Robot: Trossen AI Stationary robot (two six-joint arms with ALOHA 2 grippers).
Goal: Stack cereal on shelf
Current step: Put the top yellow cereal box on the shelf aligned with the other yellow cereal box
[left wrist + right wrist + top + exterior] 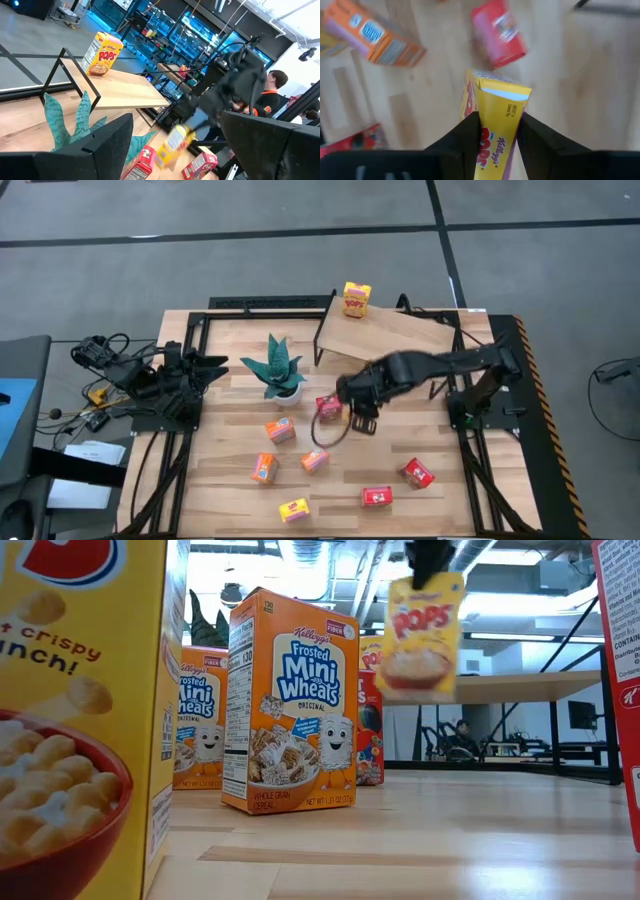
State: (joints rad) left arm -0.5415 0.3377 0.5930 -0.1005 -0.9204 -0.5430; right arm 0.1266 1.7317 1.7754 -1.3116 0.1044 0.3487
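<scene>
1 yellow box [356, 299] is standing on the shelf [400, 330]. The right gripper [496, 131] is clamping a second yellow box [496, 120] above mid-table. 7 boxes are waiting on the table [470, 480]. The left gripper [215, 367] is idling wide at far left.

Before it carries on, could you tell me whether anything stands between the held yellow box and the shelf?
Nothing visible does. The right gripper holds the yellow box above the table; the shelf carries one yellow box at its far-left corner.
</scene>
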